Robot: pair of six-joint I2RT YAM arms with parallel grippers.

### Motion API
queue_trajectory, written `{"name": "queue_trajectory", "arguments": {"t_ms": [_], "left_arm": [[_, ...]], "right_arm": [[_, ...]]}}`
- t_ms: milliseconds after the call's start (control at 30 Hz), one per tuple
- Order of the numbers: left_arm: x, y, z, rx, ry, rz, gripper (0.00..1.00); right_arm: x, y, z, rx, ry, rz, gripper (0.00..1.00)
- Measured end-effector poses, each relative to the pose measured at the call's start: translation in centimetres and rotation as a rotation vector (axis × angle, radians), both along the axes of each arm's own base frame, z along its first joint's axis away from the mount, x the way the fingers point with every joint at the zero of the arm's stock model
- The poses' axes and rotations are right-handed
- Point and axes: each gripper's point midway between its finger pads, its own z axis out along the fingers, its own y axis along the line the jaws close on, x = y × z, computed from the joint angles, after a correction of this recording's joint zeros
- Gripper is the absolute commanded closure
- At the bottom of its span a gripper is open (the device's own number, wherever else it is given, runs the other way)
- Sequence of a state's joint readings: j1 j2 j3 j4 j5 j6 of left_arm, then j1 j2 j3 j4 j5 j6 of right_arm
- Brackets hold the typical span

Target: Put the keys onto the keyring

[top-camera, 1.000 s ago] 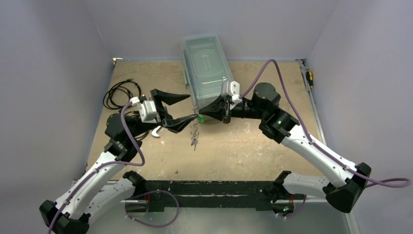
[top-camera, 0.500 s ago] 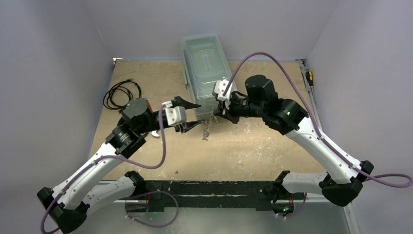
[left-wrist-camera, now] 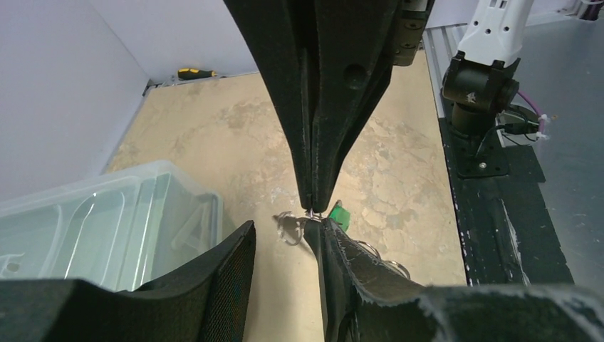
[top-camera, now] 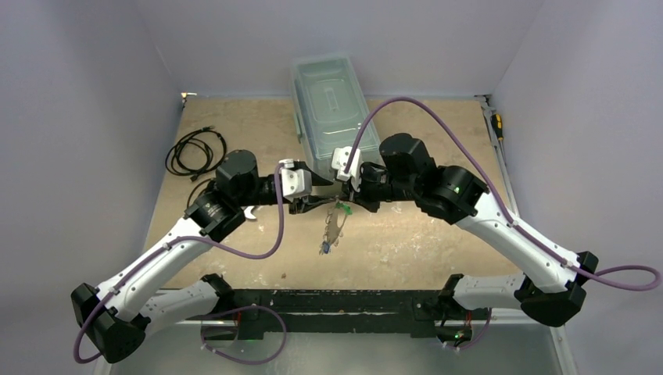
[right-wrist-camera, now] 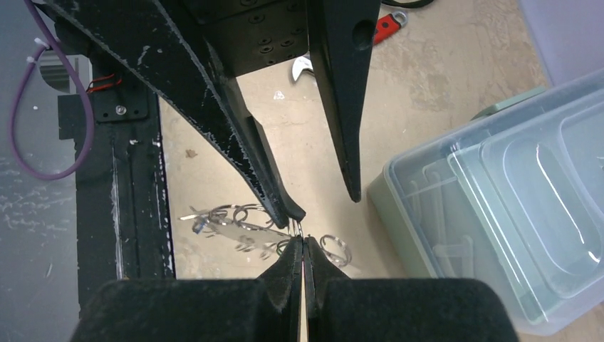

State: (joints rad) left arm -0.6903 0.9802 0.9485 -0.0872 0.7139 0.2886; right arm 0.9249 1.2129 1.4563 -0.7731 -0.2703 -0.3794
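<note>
No writing, label, brand or number can be read in any view. The clear plastic box (top-camera: pixel 328 98), the white shells of the left arm (top-camera: pixel 156 262) and right arm (top-camera: pixel 508 238), and the keyring (top-camera: pixel 335 226) show no legible marks.

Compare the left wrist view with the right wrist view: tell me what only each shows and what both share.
Only the left wrist view: the green key and a yellow-handled screwdriver. Only the right wrist view: the red-handled adjustable wrench. Both: the keyring pinched in the shut right gripper, the open left gripper beside it, and the clear bin.
</note>
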Motion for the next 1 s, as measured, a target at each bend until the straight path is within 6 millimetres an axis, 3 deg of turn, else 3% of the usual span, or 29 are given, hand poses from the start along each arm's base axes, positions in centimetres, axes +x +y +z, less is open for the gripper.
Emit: {"name": "queue_trajectory", "arguments": {"t_ms": [467, 800, 933, 1000], "left_arm": [[-0.8, -0.5, -0.2, -0.003, 0.018, -0.062, 0.65], [-0.9, -1.1, -0.9, -0.001, 0.07, -0.089, 0.85], [-0.8, -1.2, -1.2, 0.005, 0.09, -0.088, 1.0], [-0.7, -1.3, -1.3, 0.005, 0.097, -0.087, 1.0]], "right_arm": [[0.0, -0.1, 0.2, 0.003, -0.008, -0.003, 1.0], [0.1, 0.0, 0.6, 0.016, -0.02, -0.006, 1.0], [0.0, 0.0, 1.1, 0.036, -0.032, -0.001, 1.0], [-0.1, 0.2, 1.5, 0.053, -0.038, 0.007, 1.0]]}}
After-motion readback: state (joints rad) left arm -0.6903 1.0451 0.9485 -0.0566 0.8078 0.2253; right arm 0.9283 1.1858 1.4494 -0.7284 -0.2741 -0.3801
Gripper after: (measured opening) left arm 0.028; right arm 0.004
